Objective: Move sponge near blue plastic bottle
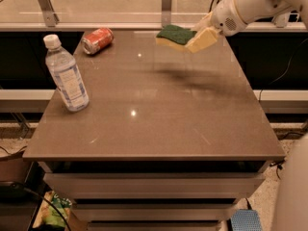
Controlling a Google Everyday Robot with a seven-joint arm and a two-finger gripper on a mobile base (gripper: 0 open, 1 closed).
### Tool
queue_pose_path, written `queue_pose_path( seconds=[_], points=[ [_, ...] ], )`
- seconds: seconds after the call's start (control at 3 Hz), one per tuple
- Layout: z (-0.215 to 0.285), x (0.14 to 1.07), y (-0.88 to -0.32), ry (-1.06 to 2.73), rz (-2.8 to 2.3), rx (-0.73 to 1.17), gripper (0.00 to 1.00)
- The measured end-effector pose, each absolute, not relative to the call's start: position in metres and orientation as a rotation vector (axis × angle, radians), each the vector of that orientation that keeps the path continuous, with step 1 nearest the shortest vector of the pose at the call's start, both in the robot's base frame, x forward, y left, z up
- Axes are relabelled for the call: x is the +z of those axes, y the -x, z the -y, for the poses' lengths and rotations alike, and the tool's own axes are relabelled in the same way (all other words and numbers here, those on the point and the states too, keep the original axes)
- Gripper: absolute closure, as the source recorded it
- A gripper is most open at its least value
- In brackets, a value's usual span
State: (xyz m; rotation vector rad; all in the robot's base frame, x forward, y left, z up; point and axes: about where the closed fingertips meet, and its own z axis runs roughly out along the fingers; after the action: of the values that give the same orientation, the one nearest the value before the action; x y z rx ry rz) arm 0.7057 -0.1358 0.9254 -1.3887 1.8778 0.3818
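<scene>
The sponge (174, 35), dark green on top with a pale yellow base, hangs in the air above the far right part of the table (154, 124). My gripper (199, 32) is shut on the sponge's right end and holds it level, with its shadow on the tabletop below. The blue plastic bottle (66, 75), clear with a white cap and pale label, stands upright near the table's left edge, far to the left of the sponge.
A red soda can (97, 40) lies on its side at the far left of the table. A glass rail with metal posts (166, 4) runs behind the table. Part of my white arm shows at the right front.
</scene>
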Motion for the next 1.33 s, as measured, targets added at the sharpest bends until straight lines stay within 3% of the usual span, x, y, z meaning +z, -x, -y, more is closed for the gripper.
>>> queue_pose_path(
  seconds=[1.33],
  points=[
    [0.106,0.869,-0.609,1.475,-1.901,0.388,1.00]
  ],
)
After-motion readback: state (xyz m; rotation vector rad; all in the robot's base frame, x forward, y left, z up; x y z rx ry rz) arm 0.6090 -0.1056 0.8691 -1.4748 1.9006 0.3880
